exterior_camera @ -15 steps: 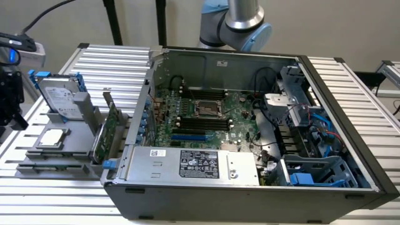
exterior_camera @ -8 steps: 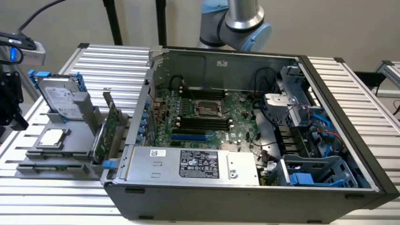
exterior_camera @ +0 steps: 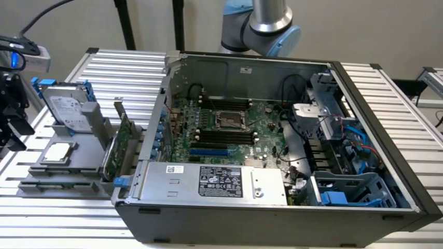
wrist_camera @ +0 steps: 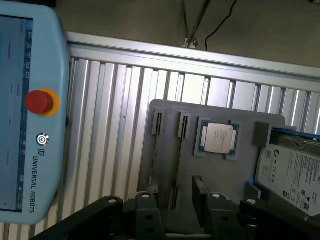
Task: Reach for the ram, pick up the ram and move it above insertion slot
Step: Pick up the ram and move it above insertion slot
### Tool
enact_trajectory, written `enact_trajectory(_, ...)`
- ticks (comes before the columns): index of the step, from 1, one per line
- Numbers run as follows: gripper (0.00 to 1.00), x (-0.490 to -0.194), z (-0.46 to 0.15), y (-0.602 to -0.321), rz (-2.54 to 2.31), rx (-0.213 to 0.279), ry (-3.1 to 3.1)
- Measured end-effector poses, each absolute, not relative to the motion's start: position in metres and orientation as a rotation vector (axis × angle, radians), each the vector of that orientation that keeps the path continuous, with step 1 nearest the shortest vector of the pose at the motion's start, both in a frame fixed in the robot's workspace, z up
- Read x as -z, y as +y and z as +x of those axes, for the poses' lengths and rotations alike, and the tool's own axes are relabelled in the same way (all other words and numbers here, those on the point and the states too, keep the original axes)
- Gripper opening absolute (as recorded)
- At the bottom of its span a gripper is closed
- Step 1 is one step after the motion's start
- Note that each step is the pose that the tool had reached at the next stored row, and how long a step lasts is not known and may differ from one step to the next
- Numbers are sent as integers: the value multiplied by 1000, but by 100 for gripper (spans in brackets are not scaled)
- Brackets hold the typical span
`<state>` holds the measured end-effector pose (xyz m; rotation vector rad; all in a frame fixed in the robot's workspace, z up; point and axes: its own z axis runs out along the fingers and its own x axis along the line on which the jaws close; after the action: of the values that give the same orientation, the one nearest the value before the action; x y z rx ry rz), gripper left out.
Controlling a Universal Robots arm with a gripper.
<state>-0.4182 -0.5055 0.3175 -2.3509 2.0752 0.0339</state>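
The ram (wrist_camera: 159, 124) can be made out only as thin dark strips set edge-on in the narrow slots of the grey tray (wrist_camera: 240, 200). The tool (wrist_camera: 177, 220) is held above the tray's slotted end. Its fingertips are in view and stand apart with bare tray between them, and nothing is gripped. In the exterior view the tool (exterior_camera: 8, 127) is cut by the picture's edge, on the side of the tray (exterior_camera: 80, 155) away from the computer case (exterior_camera: 277, 223).

On the tray, a processor chip (wrist_camera: 218, 137) is laid just beside the slots, and a hard drive (wrist_camera: 295, 175) is partly cut off past it. A green card (exterior_camera: 123, 140) stands upright at the tray's edge nearest the case, so little room is left there. Bare ribbed desk (wrist_camera: 110, 125) lies open between the tray and a teach pendant (wrist_camera: 30, 115).
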Motion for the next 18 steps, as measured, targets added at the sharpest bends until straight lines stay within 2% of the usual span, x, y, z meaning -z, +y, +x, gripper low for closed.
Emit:
enact_trajectory(1,42,-317,-418,-506,-2351,-34,2075)
enact_trajectory(3,54,-317,-418,-505,-2351,-34,2075)
enact_trajectory(18,54,-291,-418,-509,-2342,-34,2085)
